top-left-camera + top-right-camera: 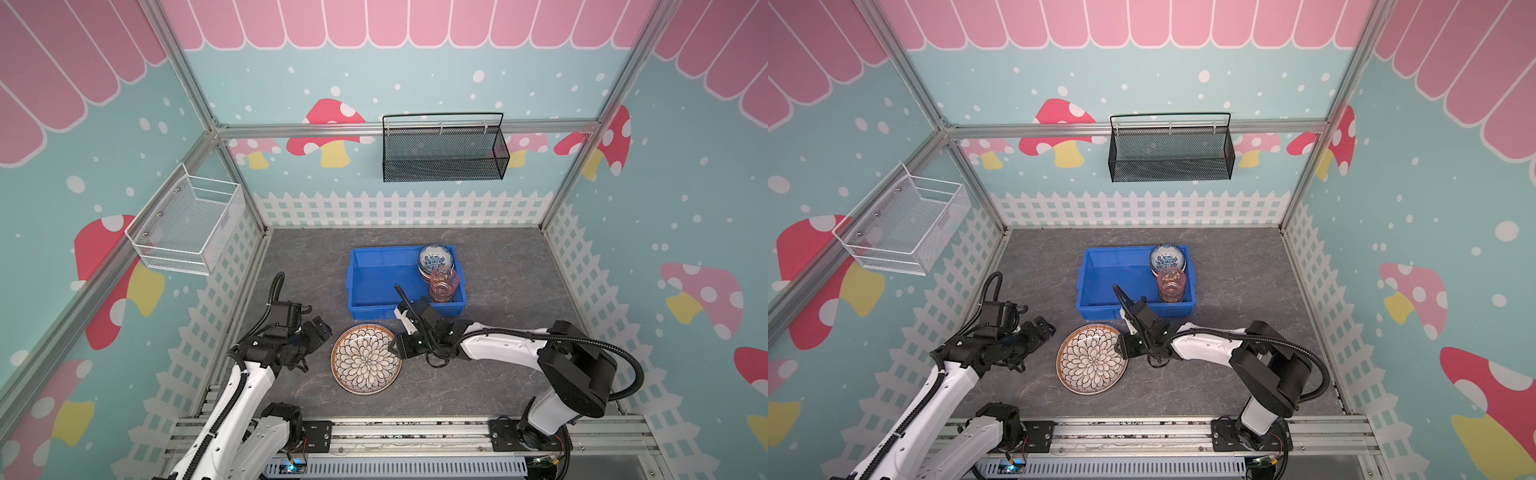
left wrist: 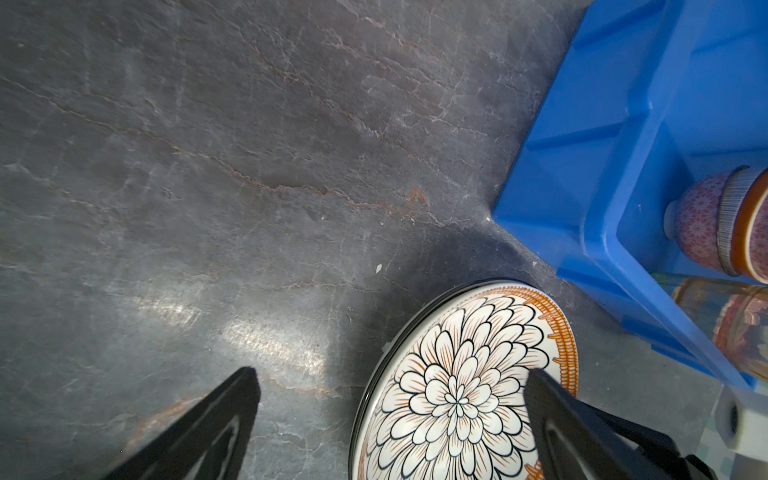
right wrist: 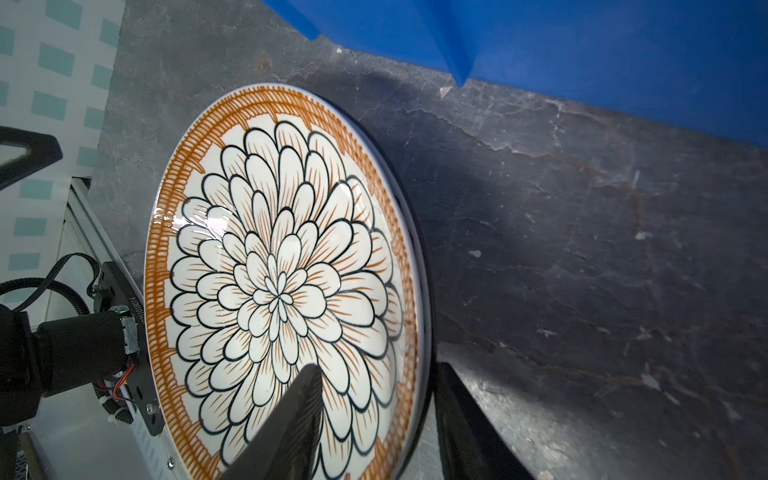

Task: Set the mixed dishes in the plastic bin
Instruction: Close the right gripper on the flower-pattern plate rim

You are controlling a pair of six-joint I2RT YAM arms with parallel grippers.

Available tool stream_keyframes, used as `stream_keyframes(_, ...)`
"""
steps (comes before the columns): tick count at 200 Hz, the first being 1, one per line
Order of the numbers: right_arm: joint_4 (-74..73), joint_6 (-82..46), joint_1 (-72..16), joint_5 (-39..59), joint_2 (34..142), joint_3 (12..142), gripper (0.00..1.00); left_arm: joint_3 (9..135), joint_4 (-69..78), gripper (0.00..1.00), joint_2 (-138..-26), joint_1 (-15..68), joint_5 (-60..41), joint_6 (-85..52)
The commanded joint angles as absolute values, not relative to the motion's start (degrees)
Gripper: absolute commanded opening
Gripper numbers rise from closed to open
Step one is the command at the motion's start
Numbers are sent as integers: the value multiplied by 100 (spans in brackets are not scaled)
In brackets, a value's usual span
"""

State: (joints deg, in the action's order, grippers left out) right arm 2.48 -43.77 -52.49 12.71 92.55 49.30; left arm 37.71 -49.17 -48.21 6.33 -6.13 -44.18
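Jaws, right: the right gripper (image 3: 378, 368) is straddling the right-hand rim of the plate (image 1: 365, 359). One jaw is lying over the flower pattern and its partner is sitting outside the edge, down by the surface (image 1: 498, 374). They are not pinching that rim yet.
Jaws, left: the left gripper (image 2: 392, 372) is standing wide apart and gripping nothing, hovering just beside the plate's left edge. In the left wrist view one jaw is crossing in front of the orange border.
Plate: big and white, with black-outlined petals and an orange-brown band, it is lying face up on the surface between the two grippers. It is sitting outside the bin (image 1: 351, 274), just short of the near wall, with a strip of grey showing between them.
Bin: blue, standing mid-surface, its left half showing bare floor.
Bowls: a stack of patterned bowls (image 1: 435, 257) is occupying the bin's far right corner, with a blue-and-white one on top.
Cup: a pink see-through cup (image 1: 444, 284) is standing upright inside the bin, right in front of the bowls, against the right wall.
Baskets: a black mesh basket (image 1: 444, 153) is hanging on the back wall and a white wire basket (image 1: 183, 224) on the left wall.
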Motion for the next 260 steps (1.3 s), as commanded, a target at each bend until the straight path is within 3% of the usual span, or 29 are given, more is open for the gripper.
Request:
stream_keyframes(1,-35,-4455,-5306,1332,8982,5045,46,3685,-4817,99,-4810,588,-642,-4518)
stream_keyframes(183,-246,-4544,-5307,1792,9632,5100,45,3552,-4711,100,-4795,659,-745,-4634)
stream_keyframes(260,-142,-4478,-5298,1610,9516,5159,27,3472,-4621,99,-4814,712,-772,-4677)
